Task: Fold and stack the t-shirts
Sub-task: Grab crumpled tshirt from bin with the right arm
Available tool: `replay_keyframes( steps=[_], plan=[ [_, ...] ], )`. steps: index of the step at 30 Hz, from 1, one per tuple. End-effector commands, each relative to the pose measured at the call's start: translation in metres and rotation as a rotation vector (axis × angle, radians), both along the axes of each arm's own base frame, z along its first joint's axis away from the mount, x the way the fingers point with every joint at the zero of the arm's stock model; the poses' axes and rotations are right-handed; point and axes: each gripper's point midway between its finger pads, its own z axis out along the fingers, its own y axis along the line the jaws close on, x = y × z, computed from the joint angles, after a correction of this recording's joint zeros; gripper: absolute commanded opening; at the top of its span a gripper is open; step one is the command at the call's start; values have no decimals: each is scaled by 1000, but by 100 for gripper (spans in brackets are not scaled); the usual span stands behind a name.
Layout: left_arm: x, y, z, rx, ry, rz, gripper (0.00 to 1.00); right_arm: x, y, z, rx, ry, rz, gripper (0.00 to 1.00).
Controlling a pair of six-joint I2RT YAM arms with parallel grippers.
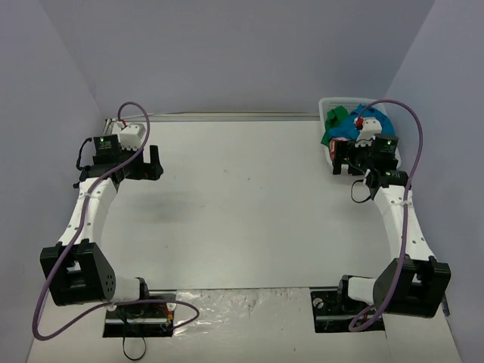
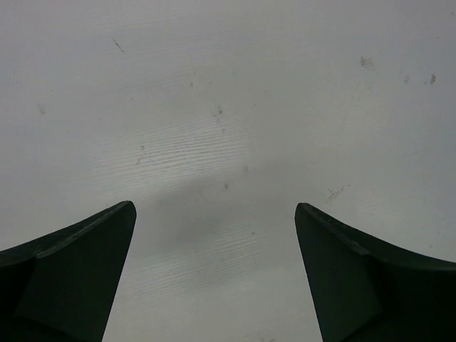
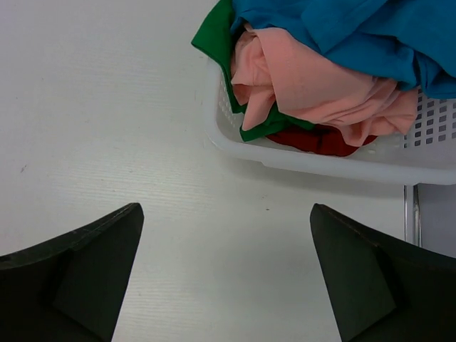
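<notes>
As both sets of jaws gaped empty, the t-shirts (image 3: 313,78) lay heaped in the basket (image 3: 335,162) just ahead-right of the right gripper (image 3: 226,210); left gripper (image 2: 215,206) well apart.

There are 4 t-shirts (image 3: 313,78), 1 white mesh basket (image 3: 299,161), 1 table (image 1: 242,215) and 2 arms (image 1: 89,206).

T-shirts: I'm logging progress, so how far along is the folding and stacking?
Nothing looks done: the teal-blue shirt, pink shirt, green shirt and red shirt lie bunched in the basket. Nothing is in hand; the left pincer and right pincer are open and empty, the right one near the basket. All folding and stacking remains.
</notes>
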Motion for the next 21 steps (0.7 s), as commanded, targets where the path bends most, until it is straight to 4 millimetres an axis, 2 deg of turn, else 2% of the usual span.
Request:
replay_keyframes(
  steps=[1, 2, 4, 5, 6, 8, 9, 10, 11, 12, 13, 21],
  plan=[
    [-5, 5, 26, 24, -107, 12, 94, 5, 13, -5, -15, -16, 98, 100],
    [-6, 4, 26, 28, -118, 2, 94, 10, 17, -8, -34, -10, 143, 100],
    [-10, -1, 23, 13, -127, -22, 94, 25, 2, -5, -99, -5, 70, 100],
    [-11, -3, 22, 15, -127, -35, 94, 37, -7, -15, -113, 27, 28, 100],
    [-12, -2, 21, 15, -123, -34, 94, 49, -20, 3, -141, -4, -28, 100],
    [-12, -1, 20, 25, -118, -35, 94, 71, -28, 14, -154, -31, -41, 100],
    [-11, 1, 19, 31, -116, -30, 94, 78, -32, 17, -159, -35, -56, 100],
    [-11, 1, 18, 32, -112, -27, 94, 88, -34, 8, -157, -14, -58, 100],
    [-11, 1, 17, 34, -112, -29, 94, 94, -35, 9, -155, -16, -68, 100],
    [-10, 2, 16, 35, -110, -28, 94, 103, -38, 20, -161, -40, -82, 100],
    [-10, 2, 14, 38, -106, -27, 94, 110, -43, 11, -176, -19, -94, 100],
    [-9, 1, 6, 32, -90, -40, 94, 146, -73, -3, -216, -1, -240, 97]
  ],
)
